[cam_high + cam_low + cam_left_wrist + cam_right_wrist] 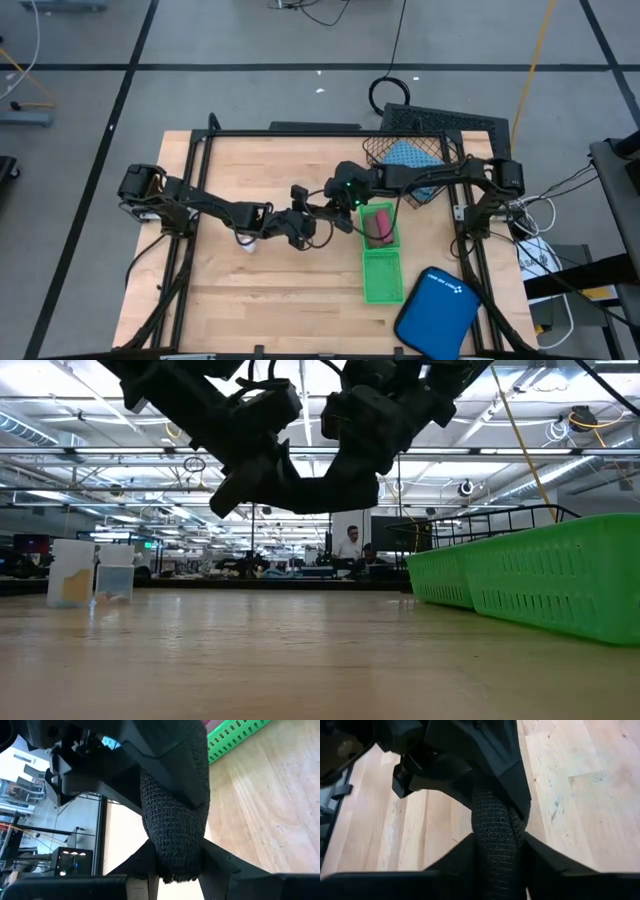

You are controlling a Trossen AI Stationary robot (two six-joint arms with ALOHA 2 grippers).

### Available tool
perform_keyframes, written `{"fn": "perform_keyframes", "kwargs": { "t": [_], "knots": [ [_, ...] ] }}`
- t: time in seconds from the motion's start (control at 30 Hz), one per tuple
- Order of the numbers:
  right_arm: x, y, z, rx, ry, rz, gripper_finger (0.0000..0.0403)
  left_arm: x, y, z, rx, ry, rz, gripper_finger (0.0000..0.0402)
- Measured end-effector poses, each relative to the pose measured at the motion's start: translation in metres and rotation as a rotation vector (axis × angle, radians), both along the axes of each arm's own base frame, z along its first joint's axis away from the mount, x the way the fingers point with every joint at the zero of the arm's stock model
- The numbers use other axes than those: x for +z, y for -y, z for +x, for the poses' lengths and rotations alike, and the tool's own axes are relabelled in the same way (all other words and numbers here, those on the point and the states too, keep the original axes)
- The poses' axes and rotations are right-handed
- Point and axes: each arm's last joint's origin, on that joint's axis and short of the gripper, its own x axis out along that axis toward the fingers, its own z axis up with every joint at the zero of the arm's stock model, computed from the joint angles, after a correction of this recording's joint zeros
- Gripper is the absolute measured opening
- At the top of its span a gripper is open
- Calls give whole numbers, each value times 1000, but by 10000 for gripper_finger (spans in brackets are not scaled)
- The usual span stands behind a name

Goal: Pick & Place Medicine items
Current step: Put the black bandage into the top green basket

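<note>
Both end effectors, left [300, 222] and right [322, 205], clench the black roll [172, 827] between them above the bench [250, 290] centre. Pink roll [381, 224] lies in the green tray [381, 275] just beside.

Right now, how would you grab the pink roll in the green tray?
Grip the pink roll at its middle, across the narrow width, from straight above: it lies flat lengthwise, tray walls guarding its sides. The left tool and right tool clamp the black roll mid-table.
</note>
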Motion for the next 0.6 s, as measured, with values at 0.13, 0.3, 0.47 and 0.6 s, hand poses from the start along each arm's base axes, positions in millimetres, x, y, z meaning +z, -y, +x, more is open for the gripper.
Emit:
{"fn": "perform_keyframes", "kwargs": {
  "t": [0.13,0.3,0.47,0.6],
  "knots": [
    [0,0,0,41,17,-52,66,1,2,0,58,45,-36,109],
    [11,-1,-5,10,25,-80,66,16,12,-6,163,164,-53,141],
    [22,-6,-13,-41,30,-56,66,44,15,-21,168,273,-198,204],
    [25,-19,-27,-139,6,-67,65,74,7,-34,149,364,-311,240]
  ]
}}
